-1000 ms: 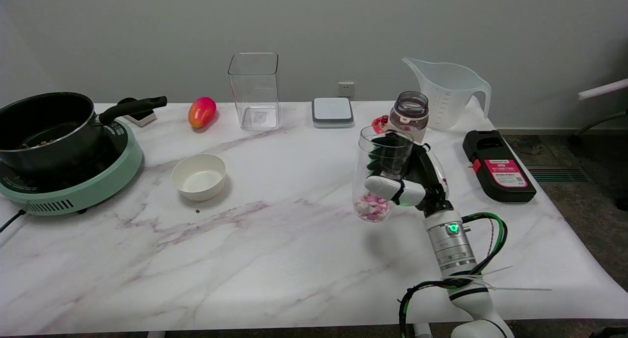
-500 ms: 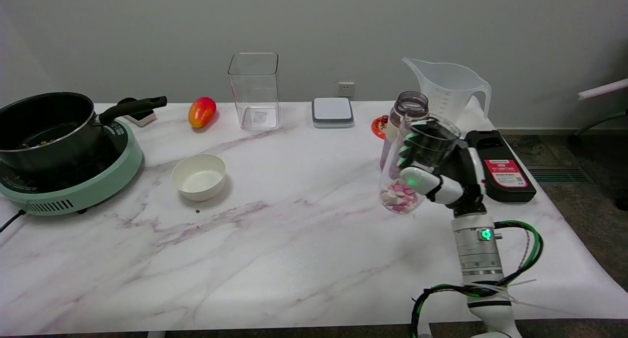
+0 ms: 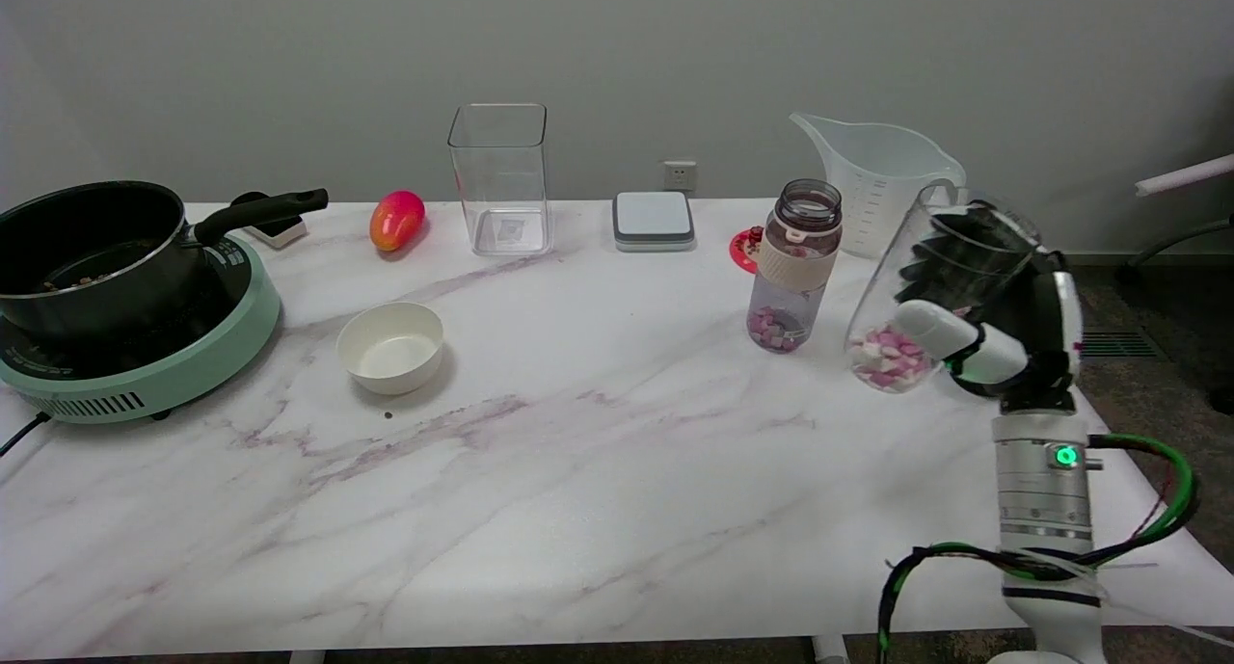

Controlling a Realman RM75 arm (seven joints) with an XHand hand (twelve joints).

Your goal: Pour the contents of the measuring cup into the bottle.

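Observation:
My right hand [image 3: 1003, 322] grips a clear measuring cup [image 3: 930, 278] from its right side, held above the table near the right edge. Pink and white pieces [image 3: 889, 354] lie in the cup's bottom. The cup leans with its mouth up and to the right. The bottle [image 3: 796, 264] stands upright and uncapped to the left of the cup, a short gap apart, with a beige band around its neck. Some pink pieces [image 3: 774, 327] sit in its base. Its red lid [image 3: 743, 249] lies flat behind it on the left.
A large translucent jug [image 3: 872, 177] stands behind the cup. Farther left are a grey-topped box [image 3: 654, 219], a tall clear container [image 3: 499, 177], a mango [image 3: 396, 219], a white bowl [image 3: 390, 346] and a black pot [image 3: 92, 250] on a green cooker [image 3: 145, 365].
My right hand has carried the cup to the right, from left of the bottle, across its front, to its right side. The bottle now shows in full.

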